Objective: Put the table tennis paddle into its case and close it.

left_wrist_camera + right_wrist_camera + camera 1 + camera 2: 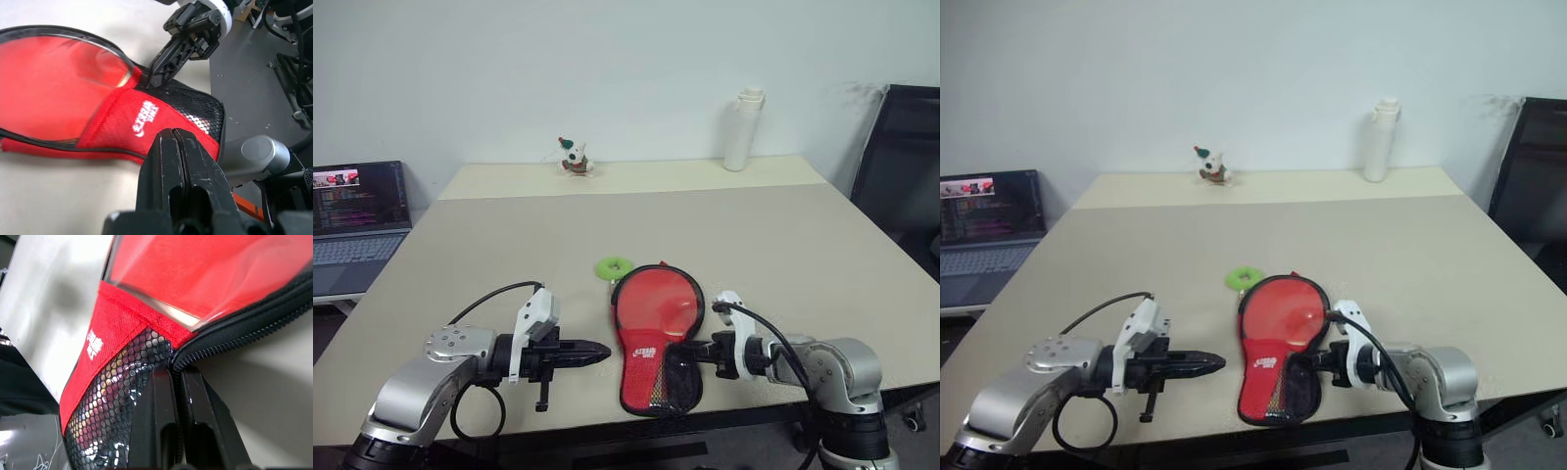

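bench: wide beige flat-topped bench (783, 255), carries everything; case sits at its near edge, between the two arms
case: flat paddle-shaped fabric pouch, black zipper edge, clear red-showing window over the round part, red cloth band and black mesh at the narrow end (656, 338); lies flat, narrow end toward the near edge
case handling: judged light and floppy, mesh and window give under a pinch; zipper edge is the stiffest line, best place to hold; a one-sided pull would likely drag the whole pouch
paddle: round red-faced table tennis paddle (658, 302) looks to be inside already, red face filling the window; handle end hidden under mesh, hard to make out
paddle handling: judged stiff and light, gives the pouch its shape
right hand: black two-finger hand (690, 351), fingers pressed together, tips at the zipper edge where window meets mesh; whether it pinches the zipper, cannot tell
left hand: black two-finger hand (592, 353), closed on nothing, just beside the case's left edge, not touching
pull ring: small green ring (614, 266) on bench at the case's far end
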`<state>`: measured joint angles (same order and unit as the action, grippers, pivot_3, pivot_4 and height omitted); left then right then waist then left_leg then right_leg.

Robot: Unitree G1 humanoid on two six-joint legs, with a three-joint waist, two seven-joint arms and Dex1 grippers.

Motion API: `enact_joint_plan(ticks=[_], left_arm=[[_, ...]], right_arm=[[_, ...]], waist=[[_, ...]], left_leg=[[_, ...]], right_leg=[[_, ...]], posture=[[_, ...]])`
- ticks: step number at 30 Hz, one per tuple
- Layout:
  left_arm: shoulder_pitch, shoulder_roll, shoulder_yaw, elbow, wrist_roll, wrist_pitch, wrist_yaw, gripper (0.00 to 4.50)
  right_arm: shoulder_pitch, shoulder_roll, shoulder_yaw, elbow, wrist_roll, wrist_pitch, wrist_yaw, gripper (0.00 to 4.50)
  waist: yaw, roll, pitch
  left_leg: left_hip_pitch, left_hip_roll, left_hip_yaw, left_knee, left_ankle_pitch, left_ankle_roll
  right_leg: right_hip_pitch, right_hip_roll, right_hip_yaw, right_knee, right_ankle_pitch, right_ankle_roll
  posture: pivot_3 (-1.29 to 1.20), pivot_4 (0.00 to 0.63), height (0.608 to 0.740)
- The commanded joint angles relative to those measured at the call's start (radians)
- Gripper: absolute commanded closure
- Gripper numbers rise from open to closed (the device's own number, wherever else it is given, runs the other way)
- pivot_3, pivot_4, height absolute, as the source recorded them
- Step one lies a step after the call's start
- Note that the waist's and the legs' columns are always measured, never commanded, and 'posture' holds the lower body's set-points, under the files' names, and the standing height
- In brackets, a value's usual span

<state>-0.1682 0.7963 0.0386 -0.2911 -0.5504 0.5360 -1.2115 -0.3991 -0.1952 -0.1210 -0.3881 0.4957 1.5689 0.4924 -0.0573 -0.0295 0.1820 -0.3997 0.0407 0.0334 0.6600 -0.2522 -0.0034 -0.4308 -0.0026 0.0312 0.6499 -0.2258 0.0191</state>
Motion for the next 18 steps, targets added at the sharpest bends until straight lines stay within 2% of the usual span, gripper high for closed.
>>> enact_joint_plan(ticks=[1,18], left_arm=[[-0.016,0.012,0.009,-0.027,-0.018,-0.011,-0.007,4.50],[-0.016,0.003,0.004,-0.022,-0.005,-0.021,0.008,4.50]], right_arm=[[0.009,0.002,-0.016,-0.032,0.033,0.009,-0.008,4.49],[-0.054,-0.081,-0.064,0.067,0.020,-0.079,-0.051,4.49]], waist=[[0.001,0.000,0.000],[0.002,0.000,0.000]], left_leg=[[0.000,0.000,0.000,0.000,0.000,0.000],[0.000,-0.001,0.000,0.001,0.000,0.000]], right_leg=[[0.000,0.000,0.000,0.000,0.000,0.000],[0.000,0.000,0.000,0.000,0.000,0.000]], posture=[[0.00,0.150,0.740],[0.00,0.150,0.740]])
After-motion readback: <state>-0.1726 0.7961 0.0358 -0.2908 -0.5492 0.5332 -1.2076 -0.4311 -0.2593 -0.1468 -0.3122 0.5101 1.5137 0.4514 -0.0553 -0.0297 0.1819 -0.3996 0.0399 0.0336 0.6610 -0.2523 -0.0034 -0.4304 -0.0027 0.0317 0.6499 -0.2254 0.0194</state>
